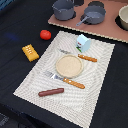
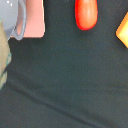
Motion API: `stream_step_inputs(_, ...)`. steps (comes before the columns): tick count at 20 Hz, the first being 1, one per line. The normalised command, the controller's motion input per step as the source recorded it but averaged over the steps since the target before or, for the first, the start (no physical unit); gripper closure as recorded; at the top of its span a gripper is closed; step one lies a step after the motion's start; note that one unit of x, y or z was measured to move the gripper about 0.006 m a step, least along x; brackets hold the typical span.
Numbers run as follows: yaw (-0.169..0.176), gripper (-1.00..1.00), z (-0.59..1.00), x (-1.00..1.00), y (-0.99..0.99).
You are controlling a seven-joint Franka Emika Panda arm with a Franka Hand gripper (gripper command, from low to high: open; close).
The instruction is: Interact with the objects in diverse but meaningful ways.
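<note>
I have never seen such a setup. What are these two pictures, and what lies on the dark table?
Both come from a robot-arm rig. The exterior view is from a fixed camera; the arm itself is not visible there. On a woven beige placemat lie a tan round plate, two orange-handled utensils, a brown sausage and a pale blue-white carton. Beside the mat are a small red tomato and a ridged yellow-orange block. Grey pots stand on a pinkish toy stove. The wrist view looks down from the arm; part of its pincer shows at the left edge, and nothing appears held.
</note>
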Motion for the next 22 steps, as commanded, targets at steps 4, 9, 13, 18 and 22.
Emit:
stream_step_inputs(4,0.008,-1.0,-0.18,0.0,-0.28)
stream_step_inputs(9,0.001,-1.0,-0.35,0.0,-0.53)
stream_step_inputs(13,0.006,-1.0,-0.3,0.0,-0.48)
stream_step_inputs(18,0.015,-1.0,-0.41,-0.03,-0.15)
stream_step_inputs(22,0.018,-1.0,-0.47,-0.11,-0.03)
